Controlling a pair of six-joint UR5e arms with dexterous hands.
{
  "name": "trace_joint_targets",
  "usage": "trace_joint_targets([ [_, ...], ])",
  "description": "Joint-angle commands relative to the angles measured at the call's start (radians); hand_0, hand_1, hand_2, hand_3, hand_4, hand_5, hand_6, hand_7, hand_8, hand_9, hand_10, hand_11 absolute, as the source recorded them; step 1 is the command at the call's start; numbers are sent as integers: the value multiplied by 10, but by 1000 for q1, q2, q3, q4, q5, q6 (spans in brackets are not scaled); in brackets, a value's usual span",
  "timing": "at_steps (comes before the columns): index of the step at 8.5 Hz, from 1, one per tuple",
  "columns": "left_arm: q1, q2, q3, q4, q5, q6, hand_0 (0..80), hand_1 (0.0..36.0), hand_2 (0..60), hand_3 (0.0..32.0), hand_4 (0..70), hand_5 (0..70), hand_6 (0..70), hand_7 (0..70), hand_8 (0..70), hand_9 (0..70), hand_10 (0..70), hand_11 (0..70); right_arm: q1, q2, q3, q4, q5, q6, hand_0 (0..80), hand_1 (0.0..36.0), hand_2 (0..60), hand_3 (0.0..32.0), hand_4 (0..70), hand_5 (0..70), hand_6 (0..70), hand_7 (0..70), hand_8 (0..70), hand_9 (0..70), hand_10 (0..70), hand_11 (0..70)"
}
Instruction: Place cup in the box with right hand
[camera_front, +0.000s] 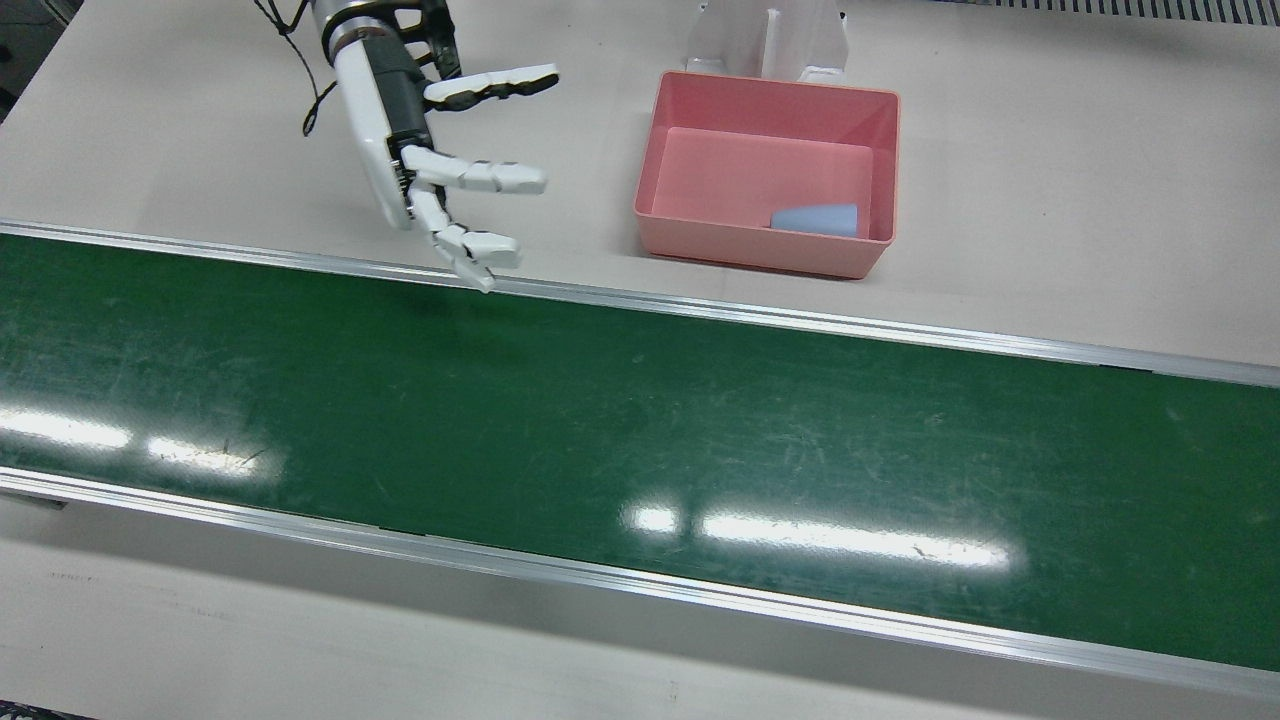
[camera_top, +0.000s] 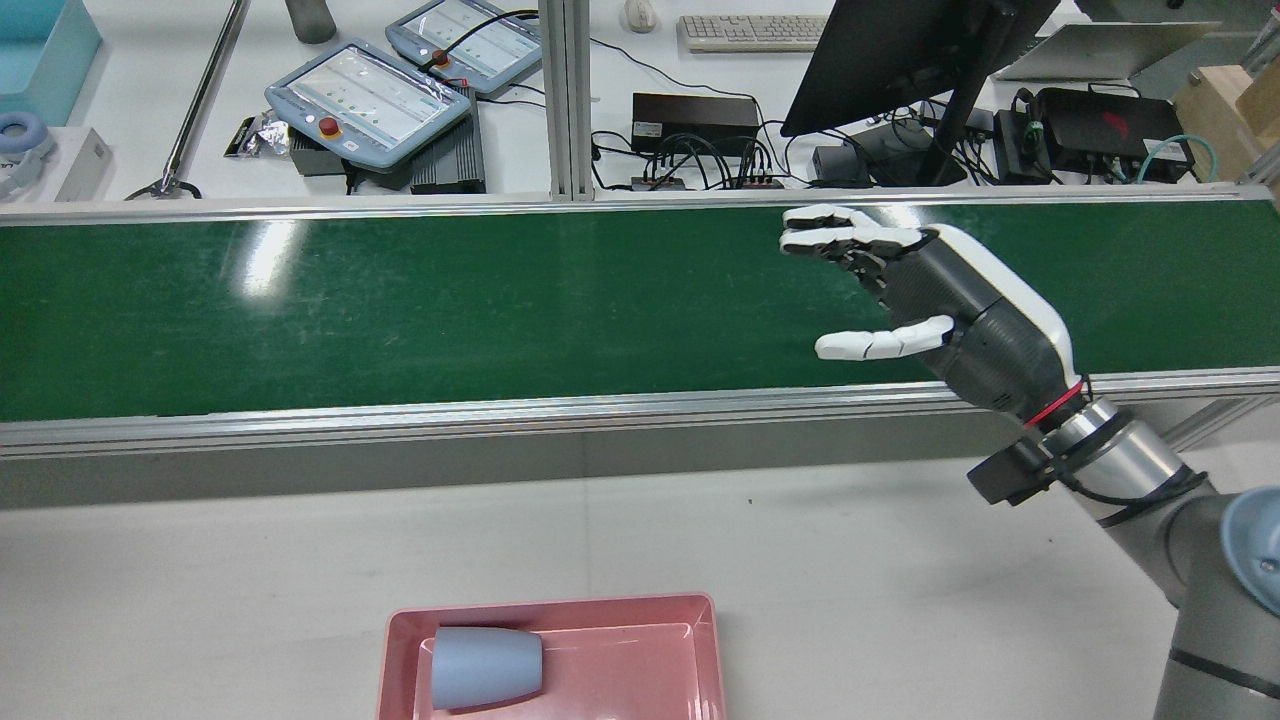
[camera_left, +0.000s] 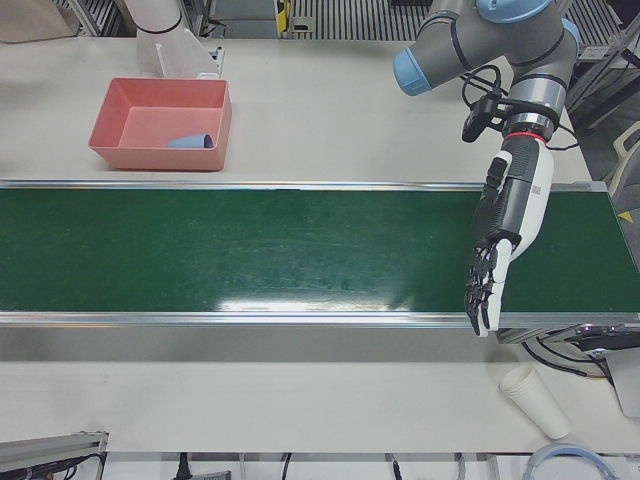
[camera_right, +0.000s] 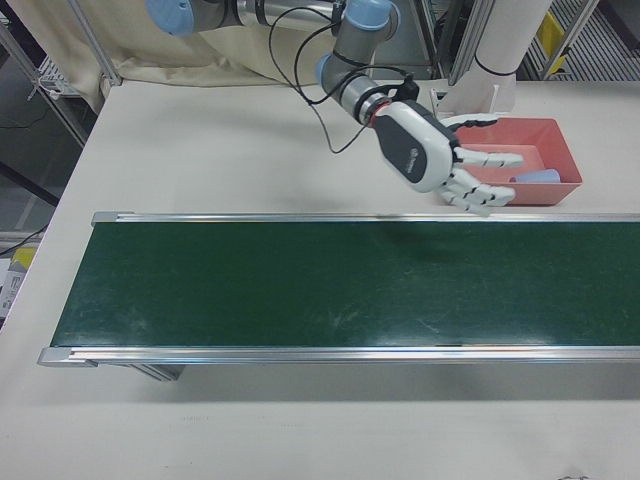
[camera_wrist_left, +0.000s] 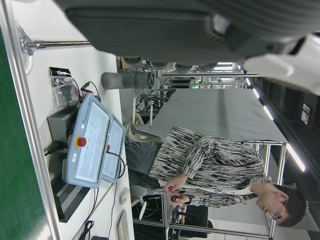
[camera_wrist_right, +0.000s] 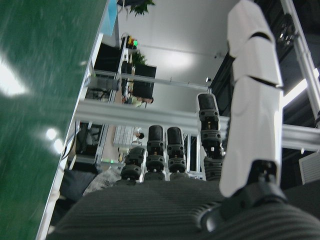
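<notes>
Cup (camera_front: 816, 220), pale blue, lay on its side inside the pink box (camera_front: 765, 100), in the corner nearest the conveyor, so the placing itself looked done. The box stood on the beige table (camera_front: 1050, 200) just beyond the green conveyor belt (camera_front: 640, 420), which carried nothing in any view.

The right hand (camera_front: 440, 170) hovered well apart from the box, above the belt's robot-side edge, fingers (camera_front: 485, 178) spread and pointing toward the box, palm empty. Its own camera showed the fingers straight with nothing between them.

The left hand (camera_left: 498, 250) hung over the far end of the belt, fingers extended nearly level and close together, holding nothing.

A white paper cup (camera_left: 535, 400) lay tipped on the operators' side of the table, near that end, untouched.

Judging by this, only withdrawing the right arm to rest seemed left, unless another cup was due on the belt.
</notes>
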Motion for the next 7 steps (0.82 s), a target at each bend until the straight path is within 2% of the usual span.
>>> trace_joint_targets([
  [1,0,0,0,0,0,0,0,0,0,0,0,0,0,0,0,0,0,0,316,-74,-210,15,-103,205,620,181,0,0,183,95,89,289,158,244,95,161],
  [2,0,0,0,0,0,0,0,0,0,0,0,0,0,0,0,0,0,0,376,-73,-277,44,-108,198,604,199,46,0,98,98,85,262,155,236,97,166],
  [3,0,0,0,0,0,0,0,0,0,0,0,0,0,0,0,0,0,0,410,-68,-390,125,-124,198,580,233,131,0,45,100,85,261,158,239,105,177],
  [4,0,0,0,0,0,0,0,0,0,0,0,0,0,0,0,0,0,0,411,-48,-508,235,-123,201,608,186,22,0,106,100,87,265,161,245,115,191],
  [5,0,0,0,0,0,0,0,0,0,0,0,0,0,0,0,0,0,0,418,-6,-601,297,-120,210,590,202,68,0,78,100,88,267,165,249,123,202],
  [6,0,0,0,0,0,0,0,0,0,0,0,0,0,0,0,0,0,0,414,1,-617,297,-120,220,594,178,24,0,104,98,89,273,167,253,126,206],
  [7,0,0,0,0,0,0,0,0,0,0,0,0,0,0,0,0,0,0,417,2,-609,296,-120,221,587,175,24,0,122,97,90,280,166,254,125,204],
])
